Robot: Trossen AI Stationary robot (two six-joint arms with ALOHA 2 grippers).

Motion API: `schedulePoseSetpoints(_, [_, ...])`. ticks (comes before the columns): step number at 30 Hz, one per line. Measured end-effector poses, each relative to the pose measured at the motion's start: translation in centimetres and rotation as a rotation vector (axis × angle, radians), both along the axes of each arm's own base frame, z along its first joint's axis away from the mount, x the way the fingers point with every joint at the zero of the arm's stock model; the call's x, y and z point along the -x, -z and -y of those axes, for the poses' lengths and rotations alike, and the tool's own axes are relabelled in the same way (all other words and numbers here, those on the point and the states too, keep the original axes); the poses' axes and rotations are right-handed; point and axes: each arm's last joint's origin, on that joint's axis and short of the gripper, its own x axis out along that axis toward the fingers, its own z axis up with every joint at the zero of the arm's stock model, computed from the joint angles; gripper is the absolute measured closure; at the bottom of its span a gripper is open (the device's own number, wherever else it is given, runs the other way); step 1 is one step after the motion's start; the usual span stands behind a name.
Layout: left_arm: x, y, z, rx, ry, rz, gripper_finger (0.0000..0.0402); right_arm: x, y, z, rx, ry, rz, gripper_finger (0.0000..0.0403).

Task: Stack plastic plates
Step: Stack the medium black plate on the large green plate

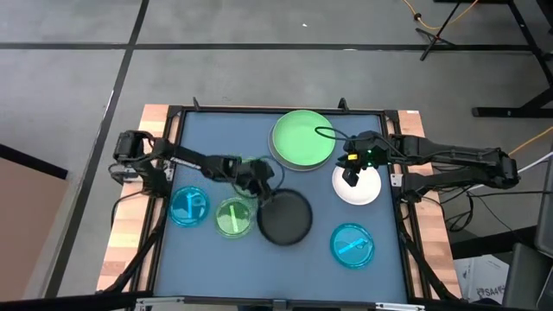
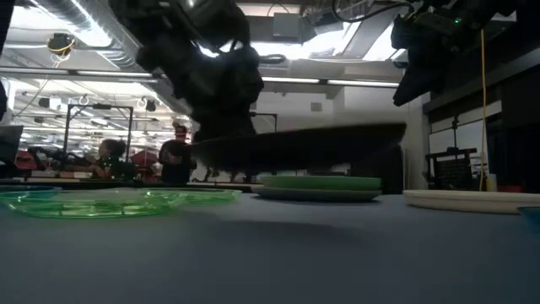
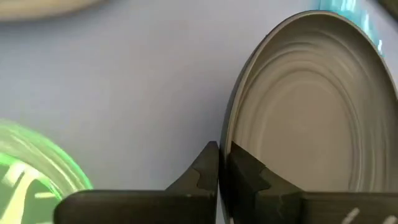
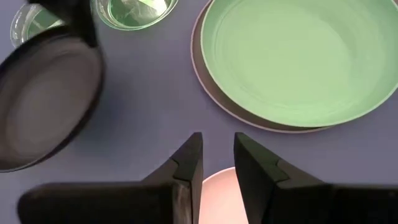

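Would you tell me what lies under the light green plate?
A grey plate lies under the light green plate; only its rim shows along one side. The rest of it is covered.

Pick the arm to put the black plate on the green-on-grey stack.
Left. The left gripper already pinches the black plate by its rim, lifted off the table. The right gripper hangs empty over the white plate, beside the light green plate.

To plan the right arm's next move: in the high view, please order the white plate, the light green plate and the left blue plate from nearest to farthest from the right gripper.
1. White plate, directly under the right gripper.
2. Light green plate, toward the table's back.
3. Left blue plate, far side, by the left arm.
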Motion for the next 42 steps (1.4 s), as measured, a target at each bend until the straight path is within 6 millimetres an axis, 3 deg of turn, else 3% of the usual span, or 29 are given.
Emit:
schedulePoseSetpoints(10, [0.5,-0.9,-8.0,0.007,-0.179,0.12,0.0392,0.0,0.0,0.0,0.0,0.0,0.0,0.0323])
schedulePoseSetpoints(18, [1.6,-1.8,-12.8,-0.025,-0.328,0.231,0.0392,0.0,0.0,0.0,0.0,0.0,0.0,0.0323])
schedulePoseSetpoints(23, [2.0,-2.7,-15.0,-0.021,-0.421,0.287,0.0392,0.0,0.0,0.0,0.0,0.0,0.0,0.0323])
schedulePoseSetpoints(34, [1.3,-7.9,-18.6,-0.16,-0.542,0.338,0.0392,0.0,0.0,0.0,0.0,0.0,0.001,0.0323])
schedulePoseSetpoints(42, [1.4,-7.6,-19.6,-0.17,-0.592,0.324,0.0392,0.0,0.0,0.0,0.0,0.0,0.001,0.0323])
